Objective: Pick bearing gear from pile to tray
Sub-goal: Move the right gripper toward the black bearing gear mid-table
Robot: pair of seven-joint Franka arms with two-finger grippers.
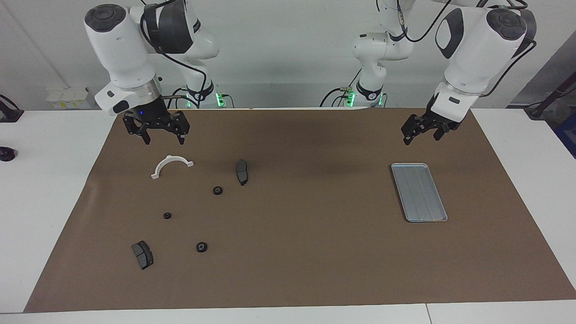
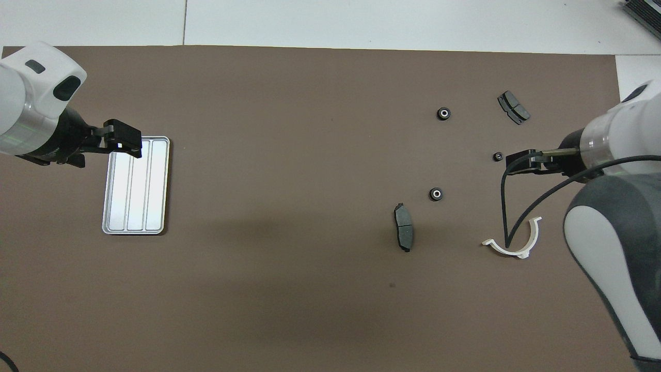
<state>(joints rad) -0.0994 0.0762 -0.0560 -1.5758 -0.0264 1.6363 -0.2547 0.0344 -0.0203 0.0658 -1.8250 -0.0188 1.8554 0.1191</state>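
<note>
A: What was seen nearest the robots?

B: The right gripper (image 1: pixel 163 135) was seen raised over the brown paper mat (image 1: pixel 297 234), farther from the robots than the white half-ring plastic bracket (image 1: pixel 171 165); its fingers were spread apart and nothing was held. The left gripper (image 1: pixel 422 134) was held in the air at the left arm's end, over the mat close to the tray; its jaws were likewise parted and empty, and that arm was waiting.

A: And farther out?

B: The shallow silver-grey ridged metal tray (image 1: pixel 419 192) was found lying flat at the left arm's end, with nothing in it. At the right arm's end the pile was scattered: beside the bracket a dark grey brake pad (image 1: pixel 242 172) was laid, then a small black round bearing gear (image 1: pixel 218 190) just beside it. Farther still, a smaller black gear (image 1: pixel 167 215) was seen, and farthest from the robots a third black gear (image 1: pixel 201 246) and a second dark grey brake pad (image 1: pixel 142 254) were placed, well apart from the tray.
</note>
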